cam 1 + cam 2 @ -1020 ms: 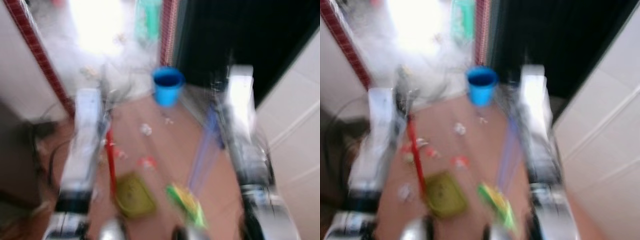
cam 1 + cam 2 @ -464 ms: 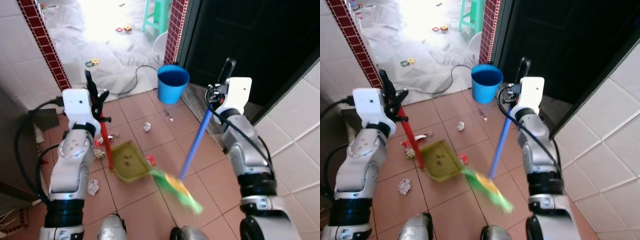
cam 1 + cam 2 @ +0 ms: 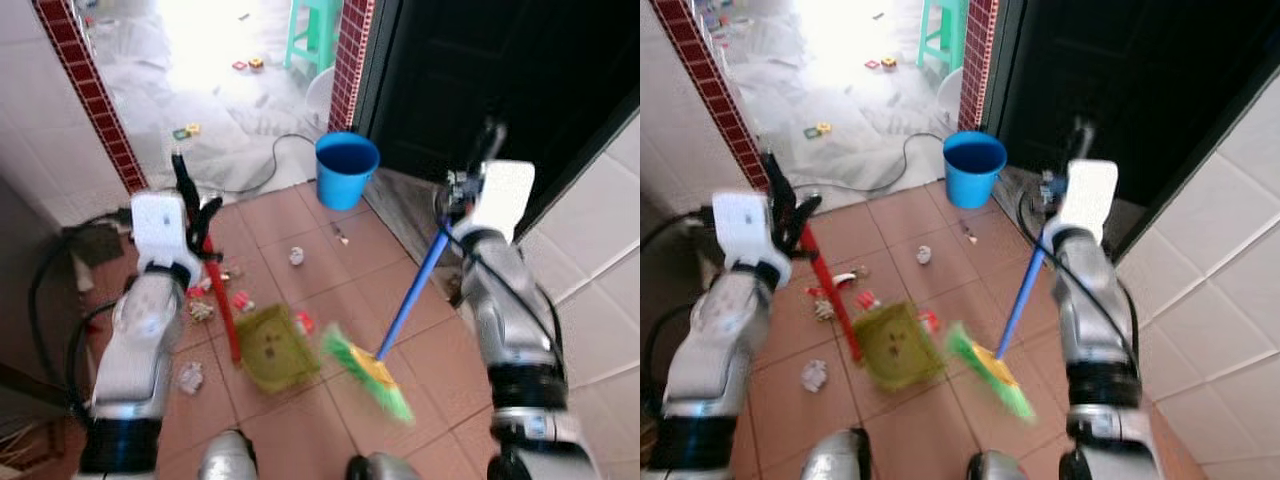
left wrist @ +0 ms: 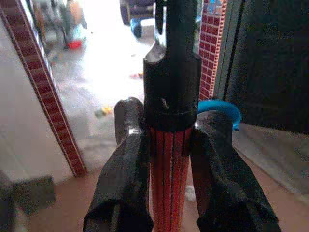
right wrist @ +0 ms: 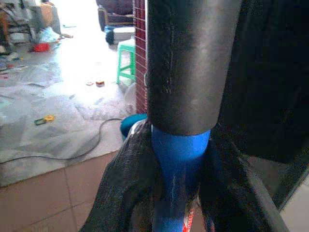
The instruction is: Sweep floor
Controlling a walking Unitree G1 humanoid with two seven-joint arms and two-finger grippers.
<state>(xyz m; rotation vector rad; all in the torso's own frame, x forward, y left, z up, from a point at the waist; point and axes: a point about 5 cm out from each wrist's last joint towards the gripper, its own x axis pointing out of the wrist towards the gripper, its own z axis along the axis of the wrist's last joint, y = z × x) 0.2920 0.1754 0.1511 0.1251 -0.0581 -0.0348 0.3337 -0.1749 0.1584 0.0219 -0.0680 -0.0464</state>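
My left gripper (image 3: 195,215) is shut on the red handle (image 3: 222,300) of a yellow-green dustpan (image 3: 272,347) that rests on the brown tiles. In the left wrist view its fingers (image 4: 128,183) clamp the red handle (image 4: 166,174) just under a black cap. My right gripper (image 3: 468,190) is shut on the blue broom handle (image 3: 410,292). The green and yellow broom head (image 3: 368,372) sits on the floor right of the dustpan. Bits of litter (image 3: 296,256) lie on the tiles: a white crumpled piece, red scraps (image 3: 242,301) beside the pan and a paper ball (image 3: 189,377).
A blue bucket (image 3: 346,168) stands at the doorway by a red brick pillar (image 3: 349,50). A dark doorway (image 3: 470,70) opens to the right, white tiled walls flank both sides. A black cable (image 3: 265,160) runs over the grey floor beyond, near a green stool (image 3: 318,25).
My right gripper rose slightly and the broom head stayed beside the dustpan. The dustpan and my left gripper stayed roughly in place. The picture is slightly blurred.
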